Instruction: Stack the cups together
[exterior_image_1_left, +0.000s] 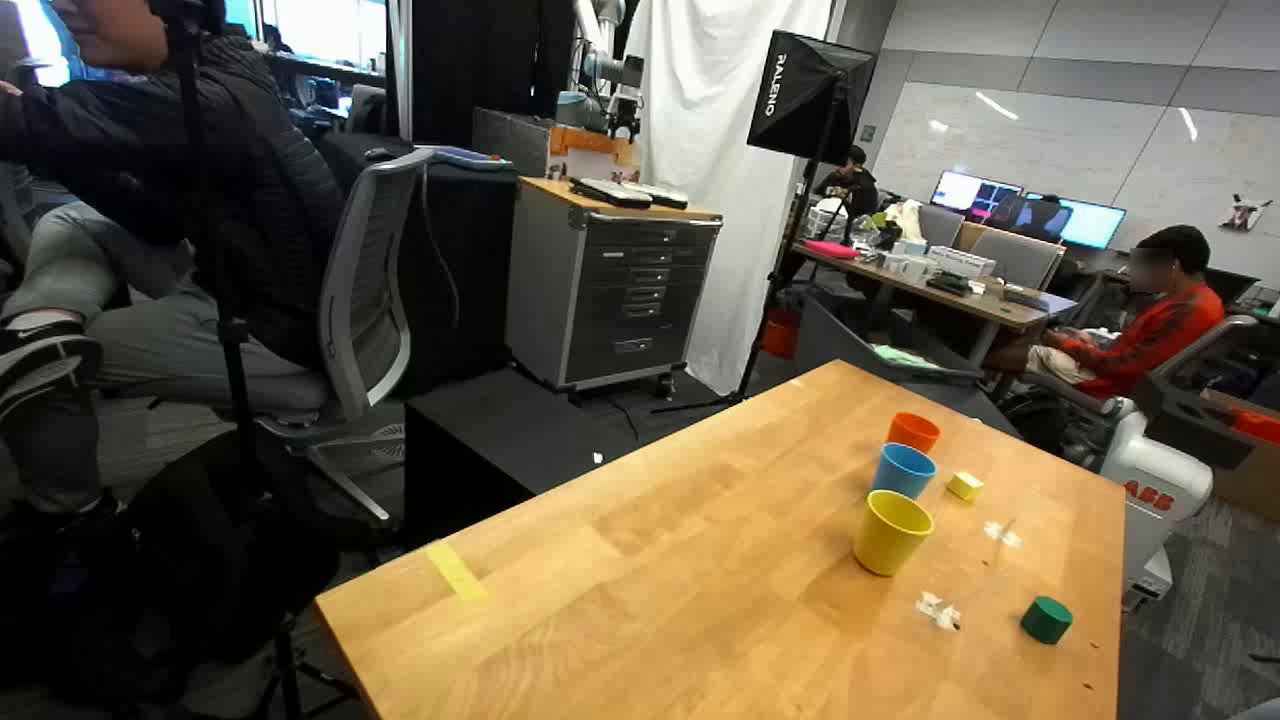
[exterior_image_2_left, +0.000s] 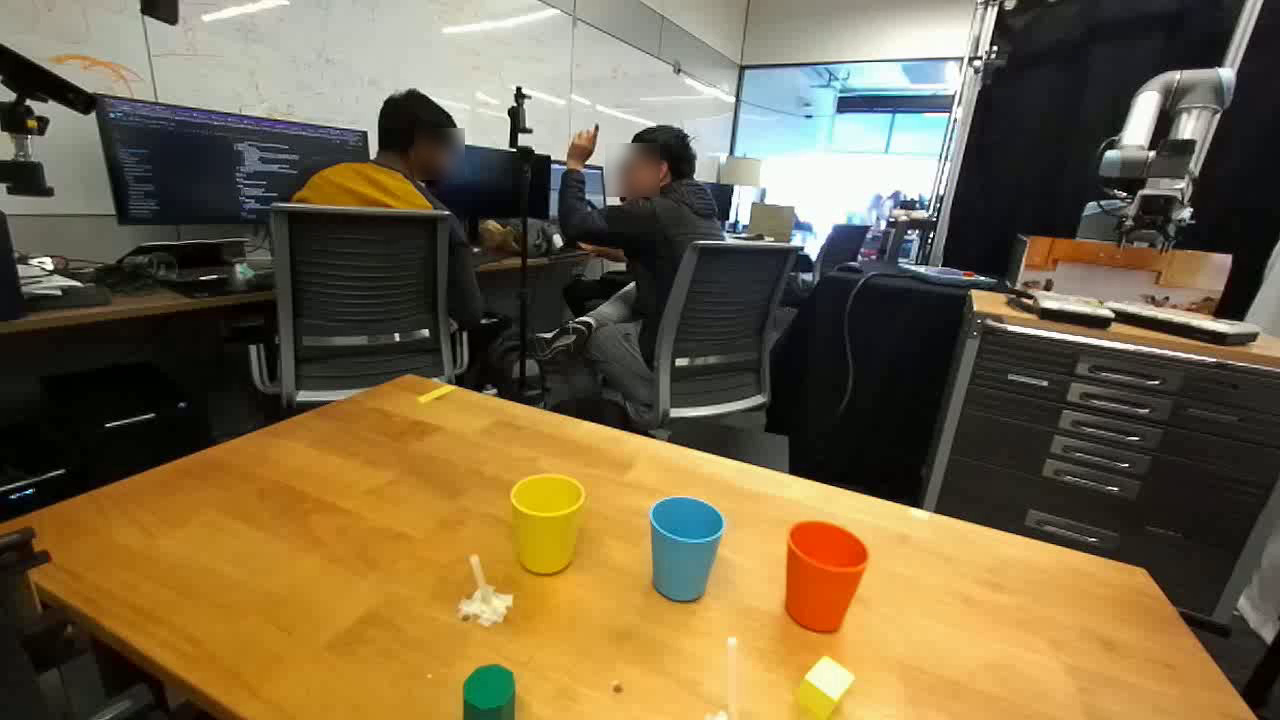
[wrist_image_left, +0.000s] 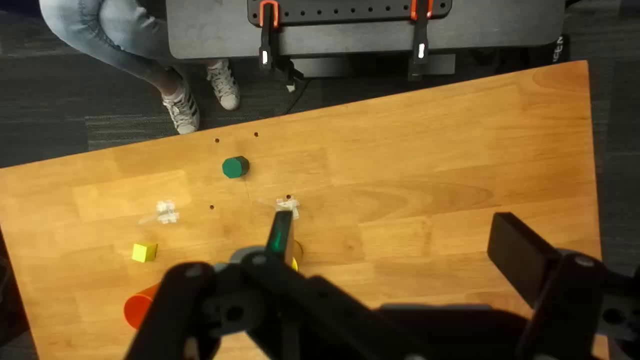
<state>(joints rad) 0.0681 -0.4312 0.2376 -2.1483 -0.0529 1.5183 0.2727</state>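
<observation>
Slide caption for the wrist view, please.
Open tool over a wooden table, partly hiding the orange-red cup and yellow cup; green block and yellow cube in clear view.

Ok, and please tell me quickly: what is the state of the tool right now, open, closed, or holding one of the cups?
Tool: open wide in the wrist view, holding nothing.

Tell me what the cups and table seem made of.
The yellow cup, blue cup and orange cup look like smooth plastic, judging by their even color and thin rims. The table looks like wood, perhaps varnished: grain and plank seams show.
</observation>
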